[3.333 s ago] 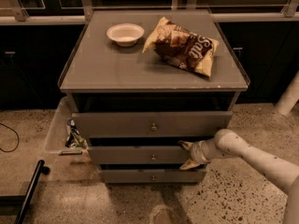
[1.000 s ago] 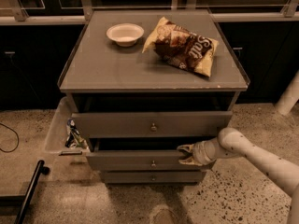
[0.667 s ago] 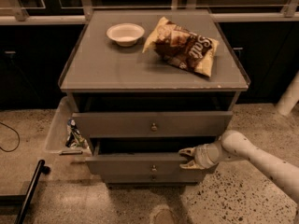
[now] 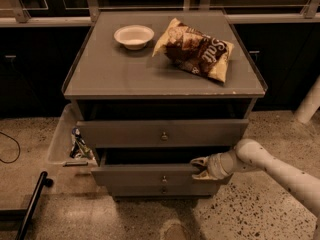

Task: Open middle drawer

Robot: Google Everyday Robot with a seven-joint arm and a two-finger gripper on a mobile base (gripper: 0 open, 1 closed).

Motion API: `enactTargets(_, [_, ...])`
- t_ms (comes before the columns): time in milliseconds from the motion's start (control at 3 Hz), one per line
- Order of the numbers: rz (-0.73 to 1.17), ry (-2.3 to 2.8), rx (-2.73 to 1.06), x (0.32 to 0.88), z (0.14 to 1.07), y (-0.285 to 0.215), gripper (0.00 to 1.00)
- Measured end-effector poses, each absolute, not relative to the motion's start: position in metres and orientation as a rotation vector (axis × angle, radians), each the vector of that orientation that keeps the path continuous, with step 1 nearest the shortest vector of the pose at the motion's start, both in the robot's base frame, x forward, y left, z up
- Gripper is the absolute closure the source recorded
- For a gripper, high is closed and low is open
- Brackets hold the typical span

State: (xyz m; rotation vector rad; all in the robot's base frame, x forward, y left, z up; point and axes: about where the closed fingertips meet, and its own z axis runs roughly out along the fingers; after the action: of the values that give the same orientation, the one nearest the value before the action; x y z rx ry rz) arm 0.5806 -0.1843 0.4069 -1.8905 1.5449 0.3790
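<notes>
The grey cabinet (image 4: 165, 79) has three drawers with small brass knobs. The middle drawer (image 4: 145, 174) is pulled out past the top drawer (image 4: 160, 133), with a dark gap above its front. The bottom drawer (image 4: 165, 189) shows only as a thin strip below it. My gripper (image 4: 199, 165) comes in from the right on a white arm (image 4: 280, 171) and sits on the top right edge of the middle drawer's front.
A white bowl (image 4: 133, 36) and a bag of chips (image 4: 196, 49) lie on the cabinet top. A clear bin (image 4: 67, 136) with wrappers hangs on the cabinet's left side. A black bar (image 4: 31, 204) lies on the floor at lower left. A white post (image 4: 309, 103) stands at right.
The middle drawer has slid out toward me, its front now well forward of where it was. My gripper has barely moved, staying at the drawer's right edge.
</notes>
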Motion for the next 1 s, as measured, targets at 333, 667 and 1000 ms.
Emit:
enactTargets(333, [0.414,1.539,-1.874,0.574,0.405,-0.183,0.34])
enactTargets(667, [0.453,1.572,-1.842,0.554,0.398,-0.197,0.38])
enactTargets(1000, [0.460,1.607,-1.812,0.536,0.399,-0.213,0.62])
